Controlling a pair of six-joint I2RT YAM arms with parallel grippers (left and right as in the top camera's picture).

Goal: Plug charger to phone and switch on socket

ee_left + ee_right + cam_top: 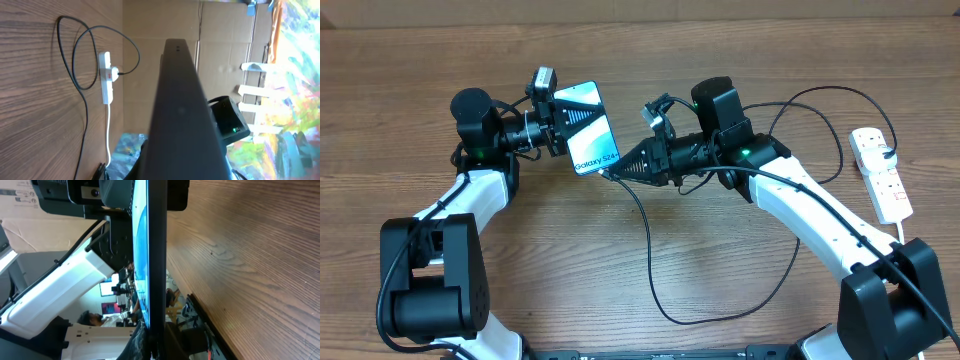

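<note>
1. My left pincer (560, 125) is clenched on the phone (585, 128) and holds it clear of the table (720, 60). The blue screen faces up toward the overhead camera.
2. The "Galaxy S24" short edge of the phone points toward the near edge of the table.
3. My right pincer (618, 171) is clamped shut at that same short edge. The charger (650, 260) comes out from between its fingertips, so I read it as gripping the charger's tip.
4. I cannot tell whether the tip is seated in the phone's port, because the fingers cover the joint.
5. From the tip, the charger drops to the table and loops toward the near edge. It then curves back up past my right arm to the socket (882, 175).
6. The socket lies flat on the far right side of the table, well apart from both pincers.
7. In the left wrist view I see the phone (182, 110) edge-on, with the socket (106, 77) and the charger's loops (82, 120) beyond it.
8. In the right wrist view the phone (155, 255) is also edge-on, a thin dark strip with blue along one side.
</note>
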